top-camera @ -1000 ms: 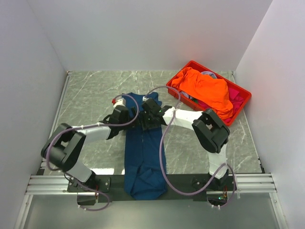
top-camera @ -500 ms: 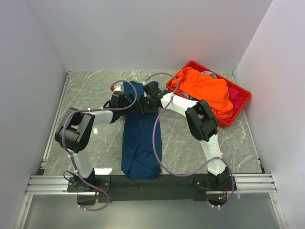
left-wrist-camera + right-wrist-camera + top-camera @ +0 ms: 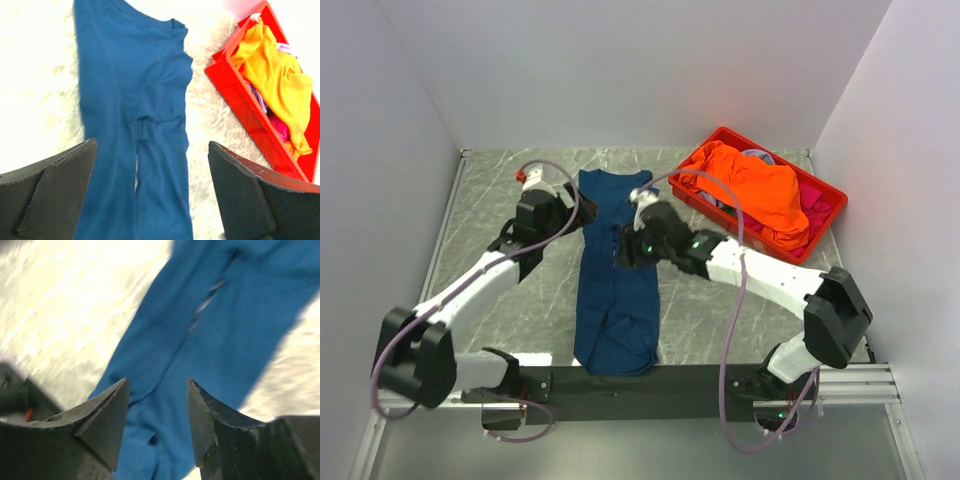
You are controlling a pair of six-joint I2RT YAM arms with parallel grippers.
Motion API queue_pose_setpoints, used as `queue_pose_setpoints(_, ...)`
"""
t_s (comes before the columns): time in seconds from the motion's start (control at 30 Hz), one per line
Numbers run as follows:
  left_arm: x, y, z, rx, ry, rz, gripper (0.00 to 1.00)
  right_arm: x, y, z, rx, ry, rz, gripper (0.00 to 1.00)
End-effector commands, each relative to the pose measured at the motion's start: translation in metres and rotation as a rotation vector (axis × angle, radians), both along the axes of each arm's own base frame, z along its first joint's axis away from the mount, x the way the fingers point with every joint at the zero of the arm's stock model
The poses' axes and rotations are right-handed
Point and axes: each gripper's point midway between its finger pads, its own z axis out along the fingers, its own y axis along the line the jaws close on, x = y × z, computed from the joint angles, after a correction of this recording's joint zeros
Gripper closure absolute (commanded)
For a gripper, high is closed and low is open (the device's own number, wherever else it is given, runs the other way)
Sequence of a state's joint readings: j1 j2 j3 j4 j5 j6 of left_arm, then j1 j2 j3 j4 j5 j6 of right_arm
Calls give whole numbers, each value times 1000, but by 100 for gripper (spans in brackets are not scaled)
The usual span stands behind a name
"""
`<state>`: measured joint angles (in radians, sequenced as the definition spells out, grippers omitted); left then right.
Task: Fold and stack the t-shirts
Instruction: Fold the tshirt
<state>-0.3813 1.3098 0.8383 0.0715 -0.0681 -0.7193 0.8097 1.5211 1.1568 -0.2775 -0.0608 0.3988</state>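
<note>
1. The dark navy-blue cloth t-shirt [image 3: 612,300] lies on the grey marbled desk [image 3: 490,190], folded into a narrow strip. Its long axis runs near to far, collar at the far end.
2. The right tool [image 3: 157,382] hangs over the strip's middle, jaws apart, nothing between them.
3. The left tool [image 3: 151,145] hovers beside the strip's far left edge, spread wide and empty.
4. The right arm looks nearer for a crosswise fold.
5. The bright orange t-shirt [image 3: 750,185] and a magenta-pink one [image 3: 812,198] sit in the red plastic crate [image 3: 235,95], far right.
6. No print, label or writing can be read.
</note>
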Motion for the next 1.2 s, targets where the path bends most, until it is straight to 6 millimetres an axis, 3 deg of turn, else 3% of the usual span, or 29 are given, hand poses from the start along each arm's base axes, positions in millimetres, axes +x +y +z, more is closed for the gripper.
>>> queue_pose_setpoints(0.0,-32,15,-18,34,79,22,1,-41,10,-41,-34,96,34,45)
queue_pose_setpoints(0.07,-45,20,-21,36,94,22,1,-55,10,-55,-38,135,35,46)
queue_pose_setpoints(0.1,-50,22,-10,22,68,25,1,-61,11,-60,-42,145,41,46)
queue_pose_setpoints(0.27,-71,29,0,14,61,17,1,-94,9,-87,-67,206,58,47)
queue_pose_setpoints(0.73,-81,35,-6,17,74,32,1,-121,17,-104,-41,271,107,48)
queue_pose_setpoints(1.17,-83,42,-4,36,65,54,1,-136,20,-118,-56,310,128,57)
